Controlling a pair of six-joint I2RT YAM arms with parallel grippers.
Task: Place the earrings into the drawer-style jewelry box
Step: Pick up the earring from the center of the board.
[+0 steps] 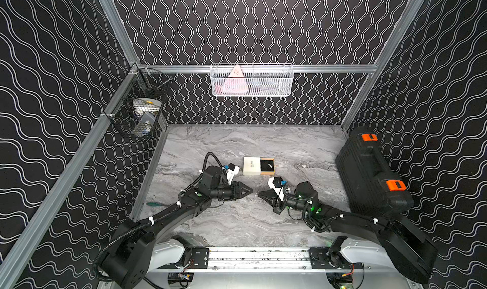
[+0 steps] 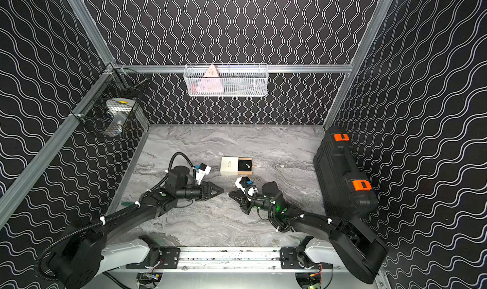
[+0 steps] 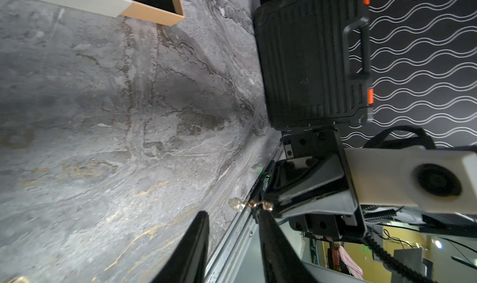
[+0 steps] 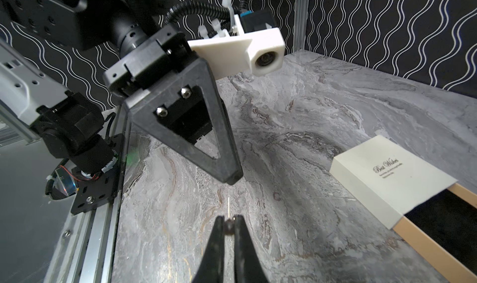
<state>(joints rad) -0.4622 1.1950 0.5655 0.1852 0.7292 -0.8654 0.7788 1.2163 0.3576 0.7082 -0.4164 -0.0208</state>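
Black right gripper (image 4: 229,221) pinches a pearly gold-stemmed earring (image 3: 238,204). At nine o'clock, black left gripper's (image 3: 232,214) part-open jaws should centre on it.

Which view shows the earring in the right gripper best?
The left wrist view: the earring shows side-on, pale stone and gold-toned stem sticking out of the right gripper. The right wrist view shows only its thin pin beyond the shut tips. In both top views it is too small to make out.
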